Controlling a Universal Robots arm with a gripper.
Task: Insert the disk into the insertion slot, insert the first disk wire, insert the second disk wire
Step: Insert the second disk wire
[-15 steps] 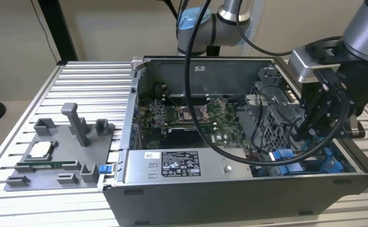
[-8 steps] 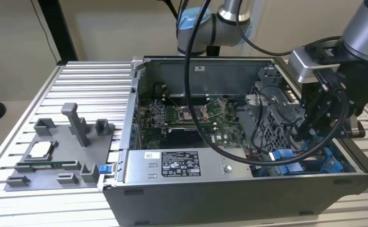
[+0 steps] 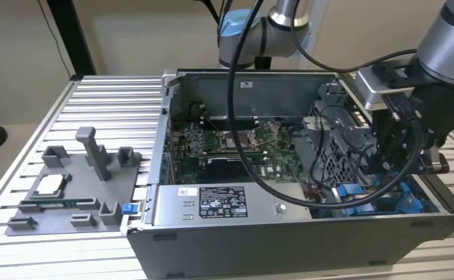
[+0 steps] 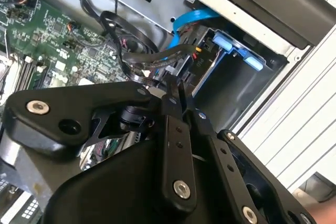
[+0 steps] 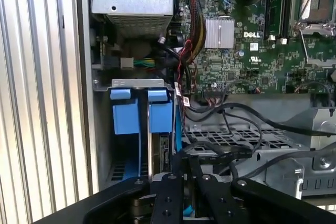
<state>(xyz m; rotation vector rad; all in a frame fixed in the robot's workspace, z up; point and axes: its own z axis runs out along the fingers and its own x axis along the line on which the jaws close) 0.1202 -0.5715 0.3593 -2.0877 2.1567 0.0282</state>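
The disk (image 5: 157,116) sits in its blue carrier down inside the insertion slot (image 5: 137,83), a grey metal bay in the corner of the open computer case. The carrier's blue tabs (image 4: 231,45) stand at the bay's mouth. My gripper (image 4: 176,88) hovers just beside the bay, fingers pressed together on a black disk wire (image 5: 212,149) that loops away over the perforated cage. In the exterior view the gripper (image 3: 390,175) reaches down into the case corner at that view's right, above the blue carrier (image 3: 352,192).
The grey power supply box (image 3: 211,204) lies along the case front, with the green motherboard (image 3: 227,146) behind it. A bright blue flat cable (image 4: 189,19) and several black wires (image 4: 131,40) crowd the bay. A grey fixture tray (image 3: 71,186) lies on the ribbed table at the exterior view's left.
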